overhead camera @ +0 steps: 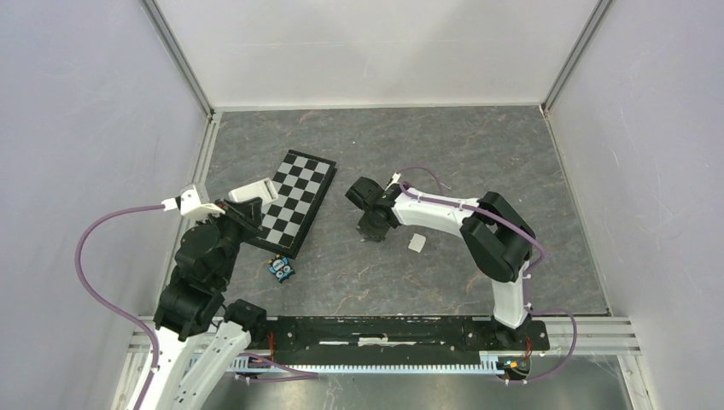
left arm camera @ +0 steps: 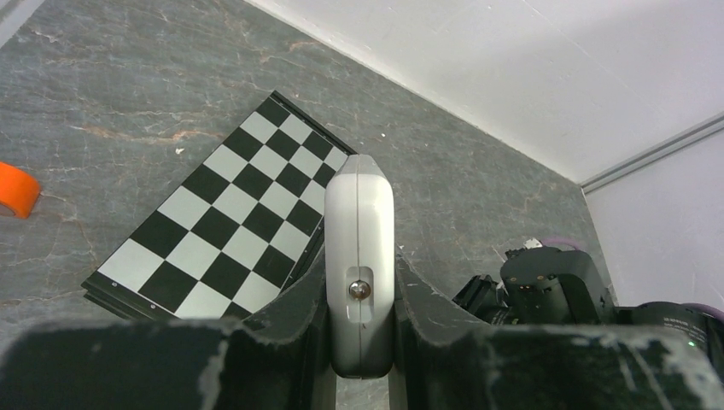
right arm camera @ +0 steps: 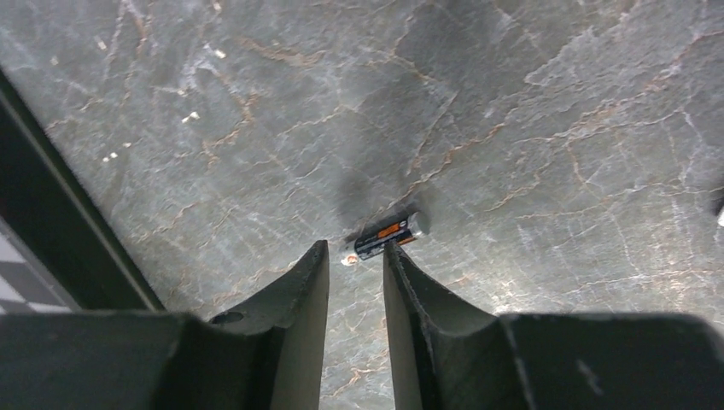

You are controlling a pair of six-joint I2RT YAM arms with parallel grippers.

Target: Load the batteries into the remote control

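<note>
My left gripper is shut on the white remote control and holds it on edge at the near left end of the chessboard. In the left wrist view the remote stands between my fingers, narrow end with a small round lens facing the camera. My right gripper points down at the table, jaws open a little and empty. In the right wrist view one dark battery with an orange label lies flat on the table just beyond my gripper's tips. A second battery is not in view.
A black-and-white chessboard lies left of centre; it also shows in the left wrist view. A small white square piece lies right of my right gripper. A small blue toy sits near the board's front corner. An orange object lies far left.
</note>
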